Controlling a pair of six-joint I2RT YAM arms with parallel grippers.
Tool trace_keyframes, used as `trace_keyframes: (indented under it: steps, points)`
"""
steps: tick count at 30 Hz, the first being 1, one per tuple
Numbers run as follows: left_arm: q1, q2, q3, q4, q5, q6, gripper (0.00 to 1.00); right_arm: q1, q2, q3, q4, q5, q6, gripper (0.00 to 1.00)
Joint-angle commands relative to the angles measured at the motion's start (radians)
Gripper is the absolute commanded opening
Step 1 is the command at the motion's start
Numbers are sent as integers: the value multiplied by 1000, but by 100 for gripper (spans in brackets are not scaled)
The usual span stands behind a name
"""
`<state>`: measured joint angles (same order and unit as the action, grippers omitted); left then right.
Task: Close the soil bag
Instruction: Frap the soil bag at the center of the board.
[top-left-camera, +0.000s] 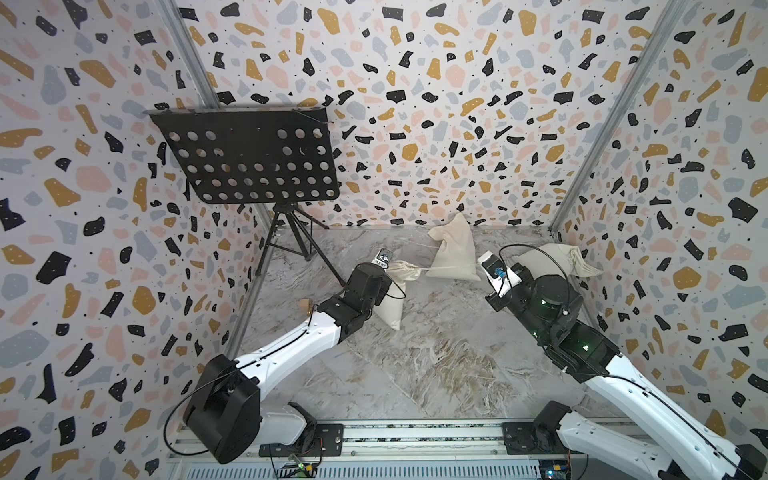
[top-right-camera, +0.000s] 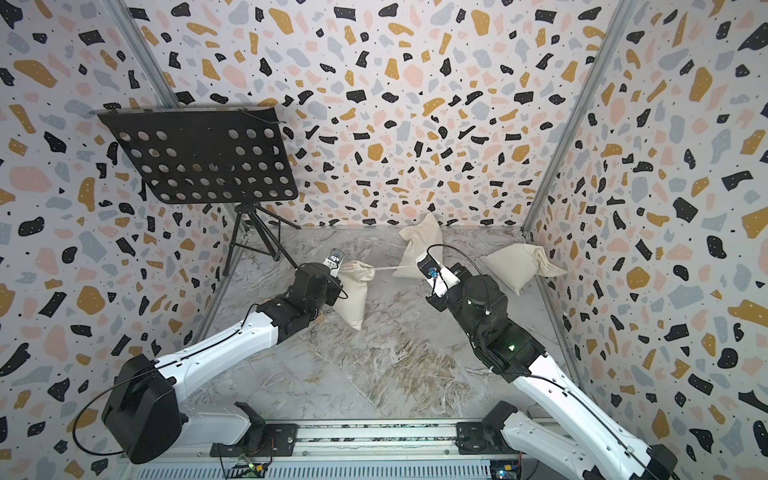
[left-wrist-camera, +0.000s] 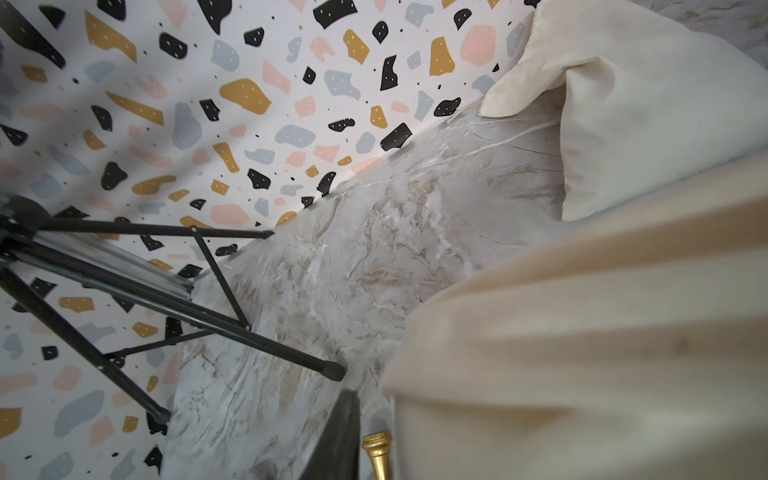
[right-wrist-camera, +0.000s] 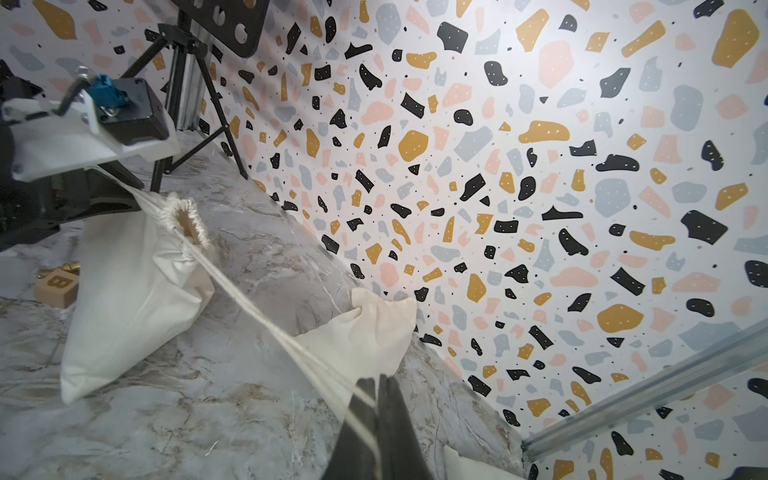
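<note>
The left gripper sits at the neck of the soil bag, jaws impossible to read; the bag lies on the floor, left of centre. Its cords run taut to the right gripper, clamped on them. Cinching looks midway: the mouth gapes, so pull further right

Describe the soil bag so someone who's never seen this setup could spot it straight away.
Find the black perforated music stand on the marbled table. Just past its tripod feet, toward the middle, lies the plump cream-white cloth drawstring sack. Unlike the two other cream sacks to its right, thin white cords run taut from its gathered neck into the right gripper.
</note>
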<state>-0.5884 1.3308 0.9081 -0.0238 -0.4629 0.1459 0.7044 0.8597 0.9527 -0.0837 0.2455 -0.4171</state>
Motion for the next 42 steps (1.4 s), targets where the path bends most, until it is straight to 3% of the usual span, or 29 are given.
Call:
trace_keyframes:
  steps: [1, 4, 12, 15, 19, 23, 28, 34, 38, 42]
  points:
    - [87, -28, -46, -80, -81, -34, 15, -34, -20, 95, 144, 31, 75, 0]
    - [91, -30, -57, -65, 10, -5, 22, -34, 26, 111, 166, -90, 108, 0]
    - [85, -273, -205, 153, 524, 6, 73, -32, 266, 279, 94, -334, 160, 0]
    - [70, -325, -182, 165, 638, 1, 82, -30, 312, 328, 75, -373, 178, 0]
    - [25, -295, -107, 190, 766, 14, 91, -22, 330, 351, 73, -387, 181, 0]
    - [-39, -199, 25, 159, 863, 72, 92, -19, 325, 359, 58, -377, 175, 0]
    - [-84, -61, 160, 147, 883, 93, 93, -17, 292, 366, 47, -376, 165, 0]
    - [-121, 55, 314, 96, 814, 105, 88, -17, 269, 382, -10, -386, 148, 0]
    - [-122, 106, 389, 25, 755, 116, 75, -17, 257, 378, -7, -383, 144, 0]
    - [-122, 107, 348, 31, 703, 141, 42, -17, 240, 375, -10, -364, 128, 0]
